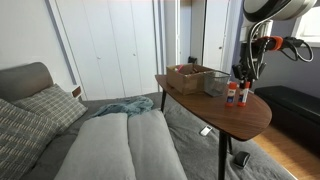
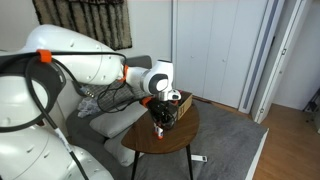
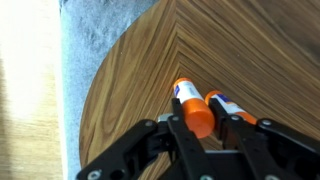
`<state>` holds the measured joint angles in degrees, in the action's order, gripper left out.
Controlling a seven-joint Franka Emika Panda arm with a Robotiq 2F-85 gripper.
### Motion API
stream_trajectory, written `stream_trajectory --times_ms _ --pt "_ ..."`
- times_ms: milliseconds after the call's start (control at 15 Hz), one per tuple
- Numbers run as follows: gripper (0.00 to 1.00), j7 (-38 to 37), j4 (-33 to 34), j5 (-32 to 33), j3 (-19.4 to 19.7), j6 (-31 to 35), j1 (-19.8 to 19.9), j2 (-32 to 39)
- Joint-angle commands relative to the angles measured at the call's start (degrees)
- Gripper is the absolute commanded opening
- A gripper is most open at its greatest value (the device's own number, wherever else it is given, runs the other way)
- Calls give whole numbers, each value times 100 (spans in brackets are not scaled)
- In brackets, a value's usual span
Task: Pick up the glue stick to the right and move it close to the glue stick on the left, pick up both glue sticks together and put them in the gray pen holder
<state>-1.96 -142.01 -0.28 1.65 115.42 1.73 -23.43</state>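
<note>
1. The first part looks nearly done to me: the glue sticks (image 3: 195, 110) stand upright and side by side, touching or nearly so, on the table (image 1: 215, 118); they are just beside the gray pen holder (image 1: 215, 84), on its side away from the brown box (image 1: 190, 76); neither stick stands off on its own.
2. The step in hand, as I judge it, is setting one stick beside the other; the gripper (image 3: 213, 140) hangs right over the pair, near the gray pen holder; in the wrist view its fingers (image 3: 178, 135) flank one stick, with the other outside them.
3. Whether the pads are pressing one stick or only straddling it I cannot tell; the gap between the fingers is about as wide as one stick, and no view shows the contact.
4. Left to do: secure both sticks together, lift them, carry them over the gray pen holder and let them go into it; both sticks are outside it now.
5. Hard to make out: the wrist view hides the lower stick bodies behind the fingers and leaves the gray pen holder out of frame; in an exterior view the wrist and gripper (image 2: 160, 112) cover most of the pair, and the holder is mostly hidden behind them; its inside is not visible in any view.
</note>
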Motion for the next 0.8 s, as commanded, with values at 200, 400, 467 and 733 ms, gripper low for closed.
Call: stream_trajectory --times_ms 200,400,467,733 --pt "8 -25 -258 -123 -6 367 -16 -213" --pt "62 -69 -289 -71 -21 444 6 -214" --pt "69 -75 -298 -67 -21 459 10 -217" --pt "96 -90 -313 -25 -19 471 38 -275"
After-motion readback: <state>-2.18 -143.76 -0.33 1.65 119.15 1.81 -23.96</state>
